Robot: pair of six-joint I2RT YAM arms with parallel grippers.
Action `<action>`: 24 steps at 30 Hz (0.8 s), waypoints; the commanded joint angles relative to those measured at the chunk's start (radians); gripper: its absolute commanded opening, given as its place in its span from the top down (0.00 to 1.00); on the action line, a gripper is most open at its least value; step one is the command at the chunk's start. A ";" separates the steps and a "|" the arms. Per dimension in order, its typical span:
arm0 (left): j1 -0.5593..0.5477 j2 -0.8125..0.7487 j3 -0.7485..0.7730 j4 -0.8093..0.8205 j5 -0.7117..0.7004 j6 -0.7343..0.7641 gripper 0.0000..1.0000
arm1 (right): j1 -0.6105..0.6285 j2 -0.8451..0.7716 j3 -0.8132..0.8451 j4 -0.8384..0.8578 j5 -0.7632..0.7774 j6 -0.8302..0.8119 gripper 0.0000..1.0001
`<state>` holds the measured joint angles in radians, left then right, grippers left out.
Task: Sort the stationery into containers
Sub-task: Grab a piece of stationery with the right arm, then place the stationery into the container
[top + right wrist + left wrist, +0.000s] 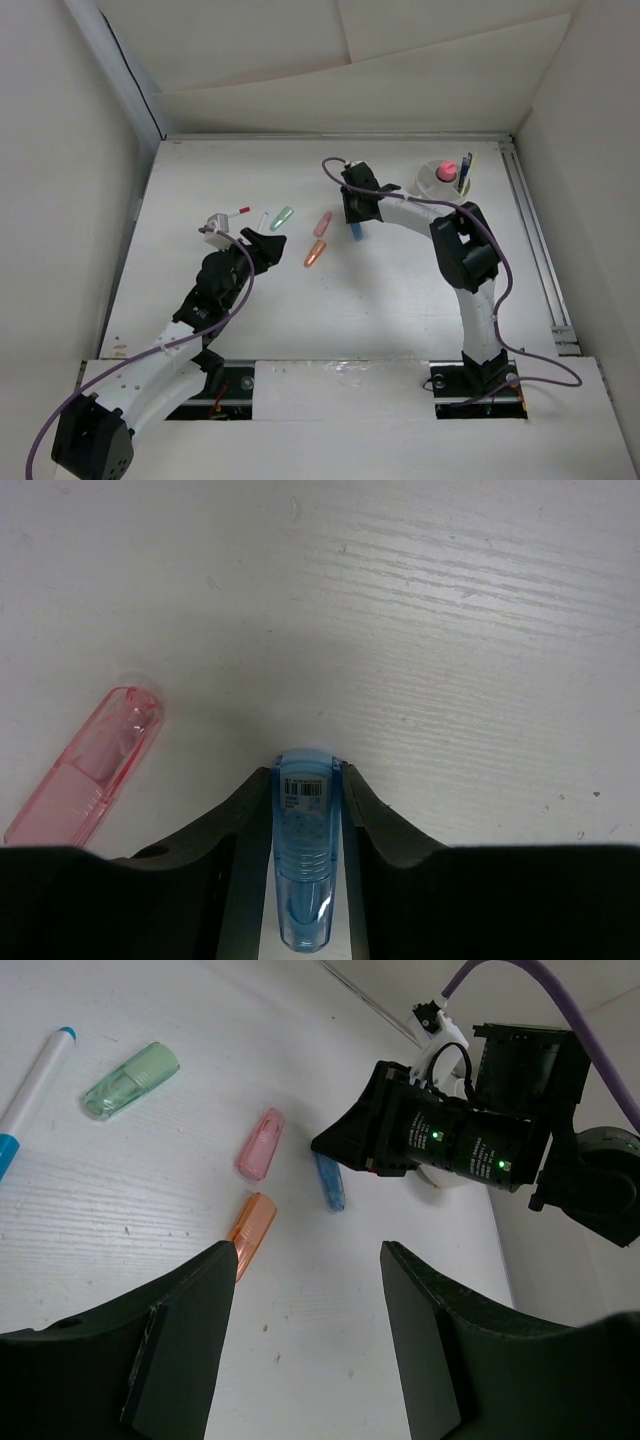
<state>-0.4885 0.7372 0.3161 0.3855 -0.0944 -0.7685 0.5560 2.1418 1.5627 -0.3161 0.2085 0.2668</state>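
found blue marker (305,860) flat on the counter (450,630), pinched by right pincer (305,780); noted left pincer (308,1255) agape, empty. counted two items (449,167) already in divided cup (430,180); judged pink marker (322,224), orange marker (314,254), green marker (282,217), white pen (236,212) unsorted.

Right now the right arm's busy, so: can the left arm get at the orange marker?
Probably yes. The left gripper is open, and the orange marker lies just ahead of it, with nothing between them.
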 commanded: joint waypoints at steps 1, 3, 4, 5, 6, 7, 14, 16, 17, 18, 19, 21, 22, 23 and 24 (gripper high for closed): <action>0.004 -0.019 0.026 0.052 0.009 -0.008 0.44 | -0.013 0.009 0.042 0.003 0.005 0.006 0.73; 0.004 -0.019 0.026 0.052 0.009 -0.008 0.44 | -0.013 -0.005 0.042 0.012 0.014 0.006 0.78; 0.004 -0.019 0.026 0.052 0.009 -0.008 0.44 | -0.025 -0.022 0.042 0.012 0.014 0.006 0.78; 0.004 -0.019 0.026 0.052 0.009 -0.008 0.44 | -0.025 -0.046 0.042 0.012 0.014 0.006 0.80; 0.004 -0.019 0.026 0.052 0.009 -0.008 0.44 | -0.037 -0.060 0.042 0.023 0.014 0.006 0.80; 0.004 -0.019 0.026 0.052 0.009 -0.008 0.44 | -0.054 -0.075 0.042 0.034 0.005 0.006 0.81; 0.004 -0.019 0.017 0.052 0.009 -0.008 0.44 | -0.175 -0.203 0.055 0.092 -0.027 -0.024 0.82; 0.004 -0.019 0.017 0.052 0.009 -0.008 0.44 | -0.211 -0.217 0.082 0.110 -0.027 -0.024 0.82; 0.004 -0.019 0.017 0.052 0.009 -0.008 0.44 | -0.229 -0.217 0.092 0.126 -0.027 -0.034 0.82; 0.004 -0.019 0.017 0.052 0.009 -0.008 0.44 | -0.260 -0.217 0.103 0.135 -0.017 -0.034 0.82; 0.004 -0.019 0.017 0.052 0.009 -0.008 0.44 | -0.275 -0.217 0.129 0.135 -0.017 -0.034 0.82; 0.004 -0.019 0.017 0.052 0.009 -0.008 0.44 | -0.313 -0.203 0.160 0.156 -0.017 -0.034 0.82; 0.004 -0.019 0.017 0.052 0.009 -0.008 0.44 | -0.323 -0.194 0.193 0.157 -0.003 -0.044 0.82; 0.004 -0.019 0.017 0.052 0.009 -0.008 0.44 | -0.332 -0.171 0.213 0.157 0.008 -0.054 0.82; 0.004 -0.019 0.017 0.052 0.009 -0.008 0.44 | -0.350 -0.158 0.233 0.157 0.032 -0.054 0.82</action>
<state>-0.4885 0.7303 0.3161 0.3862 -0.0937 -0.7685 0.2264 1.9644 1.7222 -0.2134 0.1963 0.2379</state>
